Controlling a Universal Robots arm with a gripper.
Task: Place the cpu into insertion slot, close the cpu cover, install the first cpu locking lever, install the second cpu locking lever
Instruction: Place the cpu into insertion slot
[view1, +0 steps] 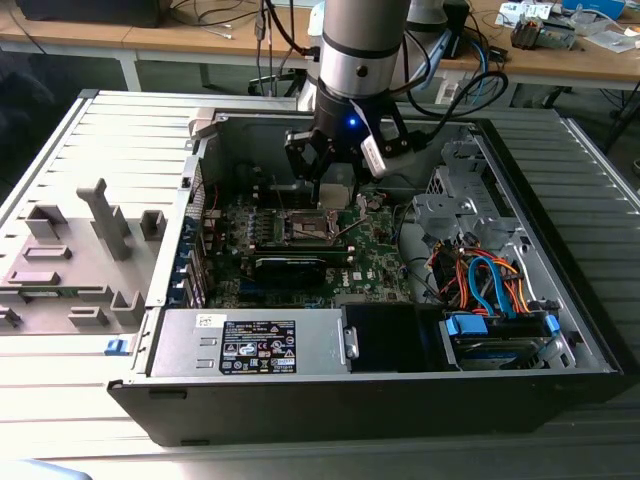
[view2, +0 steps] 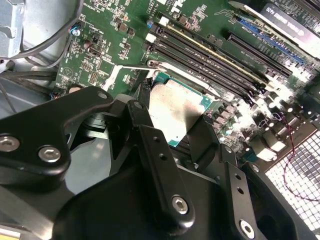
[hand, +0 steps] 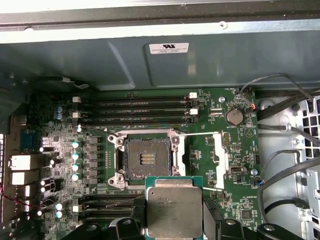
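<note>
The cpu (hand: 174, 206) is being held by two opposite edges in the gripper (view1: 332, 172). Its fingers (view2: 202, 137) are being pressed closed against the chip's sides, so the top face is being left untouched. The chip is being carried flat, metal face up, in the air over the motherboard (hand: 235, 150), just beside the insertion slot (hand: 145, 159) and not yet in it. In the exterior view it is being suspended inside the open computer case (view1: 560, 330), which is lying on the ribbed grey table (view1: 60, 420).

The level, edge-only hold is judged to suit a part that must sit square in its socket and whose underside is probably delicate. The slot is being left exposed. The cpu cover (hand: 204, 161) appears to be lying swung open alongside it, though its pale outline is being washed out and its hinge cannot be made out.

The cpu is being shown as a small square with a dull silver-grey metal lid, rounded at the corners and seated on a thin teal-green board rim.
</note>
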